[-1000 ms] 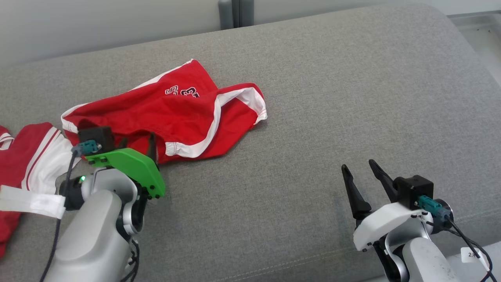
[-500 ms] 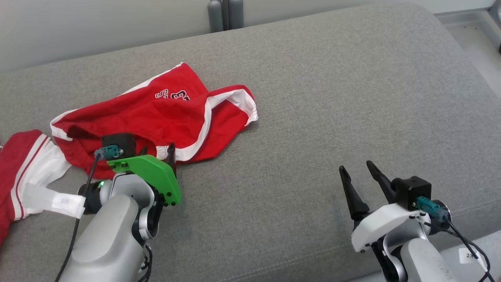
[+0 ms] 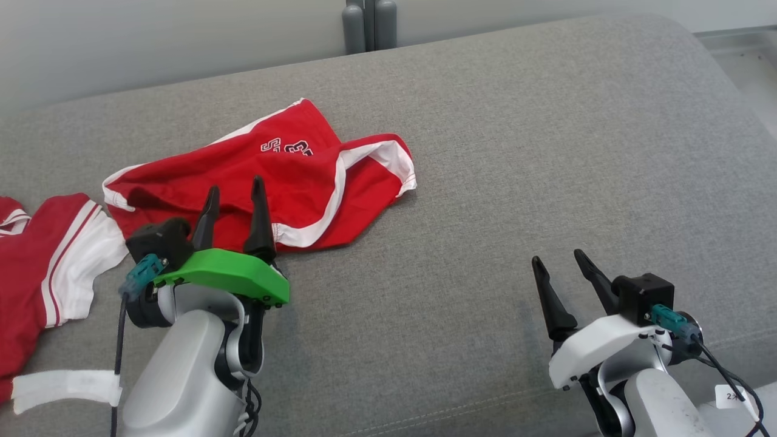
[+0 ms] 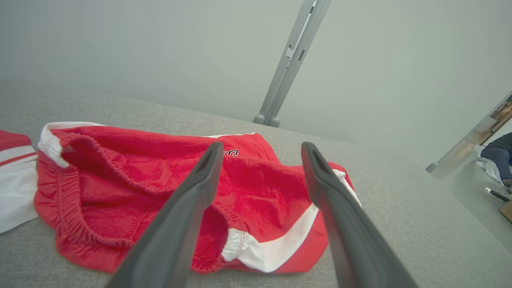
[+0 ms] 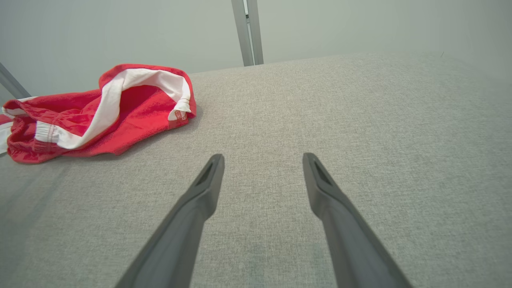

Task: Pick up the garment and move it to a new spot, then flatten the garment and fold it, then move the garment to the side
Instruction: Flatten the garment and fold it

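Both grippers are empty. Left gripper (image 3: 235, 185), fingers parted, hangs over the near edge of the red shorts (image 3: 291, 176), crumpled on what looks like a grey sofa cushion (image 3: 516, 152); right gripper (image 3: 556, 256), fingers parted, sits well apart.

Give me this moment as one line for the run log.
left gripper: open, pointing at red shorts | right gripper: open, above grey cushion | red shorts: crumpled, not gripped

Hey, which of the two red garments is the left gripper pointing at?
The shorts with lettering: the open left gripper aims straight at them. The other garment, with a white striped panel, lies off at the far left.
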